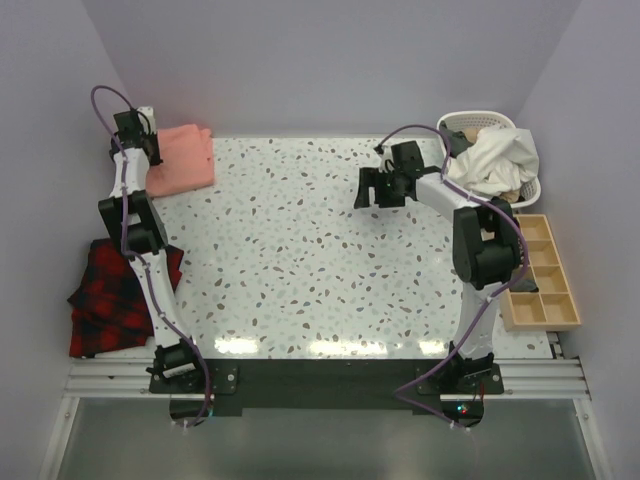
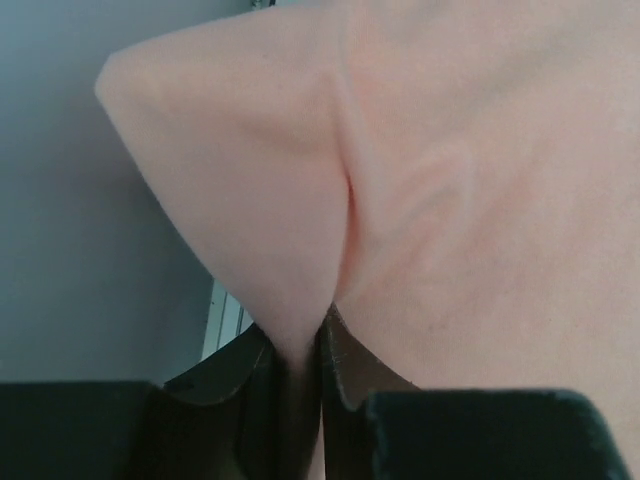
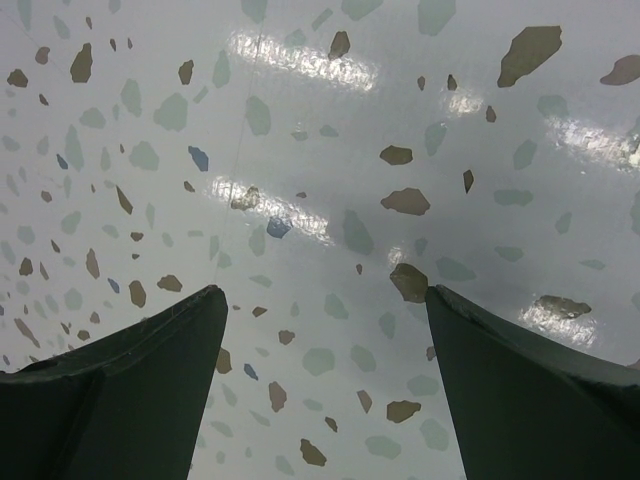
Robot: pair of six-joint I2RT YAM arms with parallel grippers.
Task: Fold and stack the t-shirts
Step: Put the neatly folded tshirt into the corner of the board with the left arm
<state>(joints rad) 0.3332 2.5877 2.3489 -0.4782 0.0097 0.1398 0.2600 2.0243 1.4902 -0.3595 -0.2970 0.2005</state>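
- Left hand (image 2: 322, 335) pressed tight on a pinched fold of the salmon-pink t-shirt (image 2: 480, 200).
- Right hand (image 3: 325, 300) spread wide, gripping nothing, over the speckled surface (image 3: 300, 130).

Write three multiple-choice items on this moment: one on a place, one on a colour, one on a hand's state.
1. Where on the table does the pink t-shirt lie? A far-left corner; B centre; C near-right corner.
2. What colour is the cloth at the table's left edge? A plain white; B red-and-black plaid; C blue stripes.
3. How is the right hand? A shut on the t-shirt; B shut on nothing; C open.
Key: A, the top view shows it at the far-left corner; B, its checks show plainly; C, its jaws stand apart over bare table.
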